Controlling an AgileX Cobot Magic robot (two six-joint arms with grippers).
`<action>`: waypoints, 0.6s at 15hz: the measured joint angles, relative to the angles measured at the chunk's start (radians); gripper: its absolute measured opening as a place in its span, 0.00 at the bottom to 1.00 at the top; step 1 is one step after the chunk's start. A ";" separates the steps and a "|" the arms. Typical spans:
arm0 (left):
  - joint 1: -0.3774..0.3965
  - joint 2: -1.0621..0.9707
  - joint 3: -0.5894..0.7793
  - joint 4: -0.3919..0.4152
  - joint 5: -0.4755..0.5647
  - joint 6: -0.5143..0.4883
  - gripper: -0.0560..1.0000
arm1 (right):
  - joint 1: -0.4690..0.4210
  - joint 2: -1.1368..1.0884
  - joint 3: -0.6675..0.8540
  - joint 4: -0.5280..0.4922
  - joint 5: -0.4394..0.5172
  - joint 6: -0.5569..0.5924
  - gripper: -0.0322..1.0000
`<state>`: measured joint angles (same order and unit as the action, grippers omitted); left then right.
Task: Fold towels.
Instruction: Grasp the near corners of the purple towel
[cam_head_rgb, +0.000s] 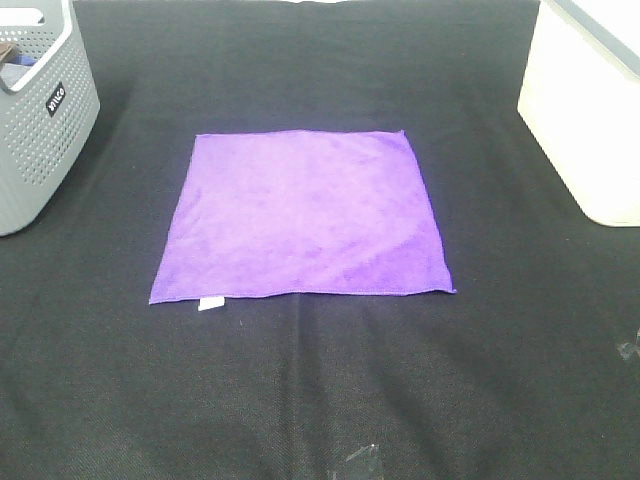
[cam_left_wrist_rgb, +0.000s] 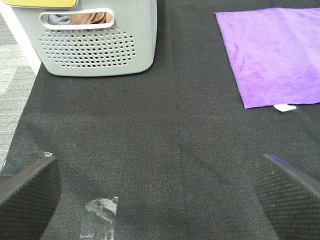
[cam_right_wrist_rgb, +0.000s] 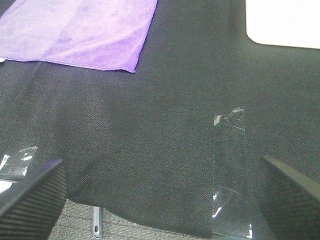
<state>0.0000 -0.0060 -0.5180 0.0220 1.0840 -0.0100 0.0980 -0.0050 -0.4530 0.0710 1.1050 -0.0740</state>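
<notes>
A bright purple square towel (cam_head_rgb: 305, 215) lies flat and unfolded on the black table cover, with a small white tag (cam_head_rgb: 210, 304) at its near left corner. It also shows in the left wrist view (cam_left_wrist_rgb: 275, 52) and the right wrist view (cam_right_wrist_rgb: 80, 30). Neither gripper shows in the exterior high view. My left gripper (cam_left_wrist_rgb: 160, 200) is open and empty, over bare cover near the table's front left, well apart from the towel. My right gripper (cam_right_wrist_rgb: 160, 200) is open and empty, near the table's front right edge, also apart from the towel.
A grey perforated basket (cam_head_rgb: 40, 120) stands at the back left, with cloth inside (cam_left_wrist_rgb: 75, 19). A white box (cam_head_rgb: 590, 110) stands at the back right. Strips of clear tape (cam_right_wrist_rgb: 229, 170) stick to the black cover (cam_head_rgb: 320, 380) near the front edge.
</notes>
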 joint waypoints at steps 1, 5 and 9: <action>0.000 0.000 0.000 0.000 0.000 0.000 0.99 | 0.000 0.000 0.000 0.000 0.000 0.000 0.97; 0.000 0.000 0.000 0.000 0.000 0.000 0.99 | 0.000 0.000 0.000 0.000 0.000 0.000 0.97; 0.000 0.000 0.000 0.000 0.000 0.000 0.99 | 0.000 0.000 0.000 0.000 0.000 0.000 0.97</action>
<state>0.0000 -0.0060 -0.5180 0.0220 1.0840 -0.0100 0.0980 -0.0050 -0.4530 0.0710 1.1050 -0.0740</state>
